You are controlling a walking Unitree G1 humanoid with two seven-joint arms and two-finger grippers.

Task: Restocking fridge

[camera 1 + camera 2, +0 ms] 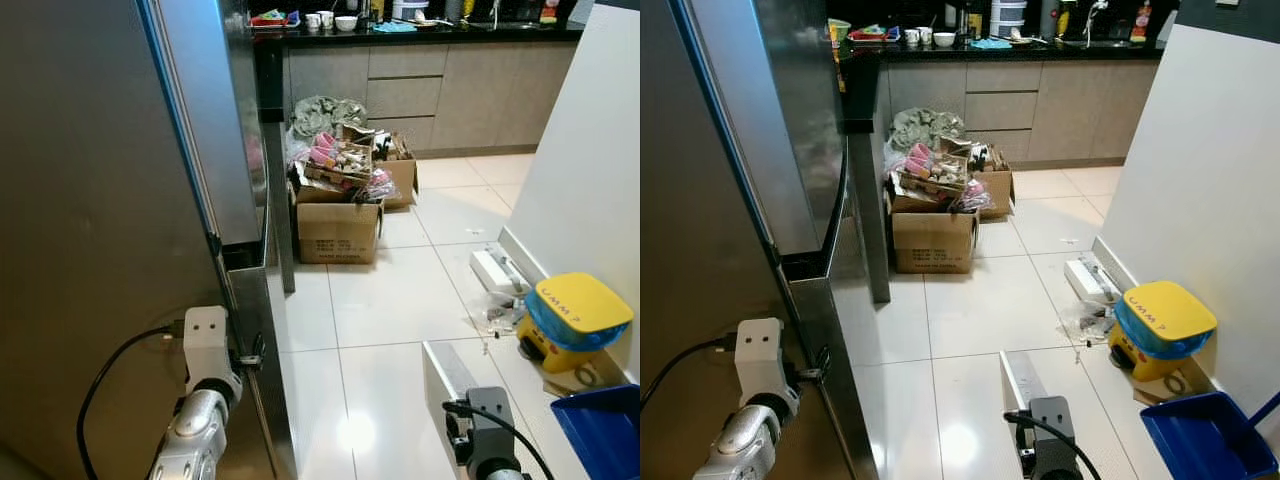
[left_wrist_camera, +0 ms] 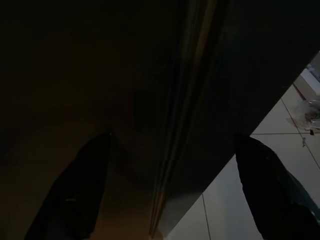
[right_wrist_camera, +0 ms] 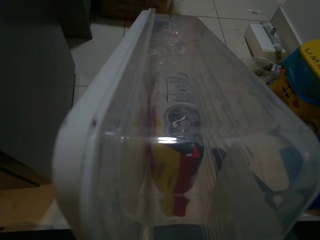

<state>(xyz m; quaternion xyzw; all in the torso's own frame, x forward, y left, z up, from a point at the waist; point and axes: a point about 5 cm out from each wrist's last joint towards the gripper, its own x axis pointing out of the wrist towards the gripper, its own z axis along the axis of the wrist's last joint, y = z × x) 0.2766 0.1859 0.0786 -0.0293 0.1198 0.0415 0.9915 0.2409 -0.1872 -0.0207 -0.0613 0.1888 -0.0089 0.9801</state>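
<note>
The steel fridge (image 1: pixel 100 200) rises on my left, with its door edge (image 1: pixel 228 270) running down in front of me. My left gripper (image 1: pixel 249 354) is up against that edge low down; in the dark left wrist view its fingers (image 2: pixel 70 195) stand open on either side of the door edge (image 2: pixel 172 165). My right gripper (image 1: pixel 463 420) is shut on one end of a clear plastic fridge bin (image 3: pixel 150 115), held above the floor at the lower right. A bottle (image 3: pixel 175 150) with a red and yellow label lies inside the bin.
Cardboard boxes (image 1: pixel 338 228) piled with packets stand beyond the fridge's far corner. A white wall (image 1: pixel 590 150) bounds the right side, with a yellow and blue tub (image 1: pixel 575 318), a blue pan (image 1: pixel 600 430) and a white box (image 1: pixel 498 272) at its foot. Kitchen counter (image 1: pixel 420 35) at the back.
</note>
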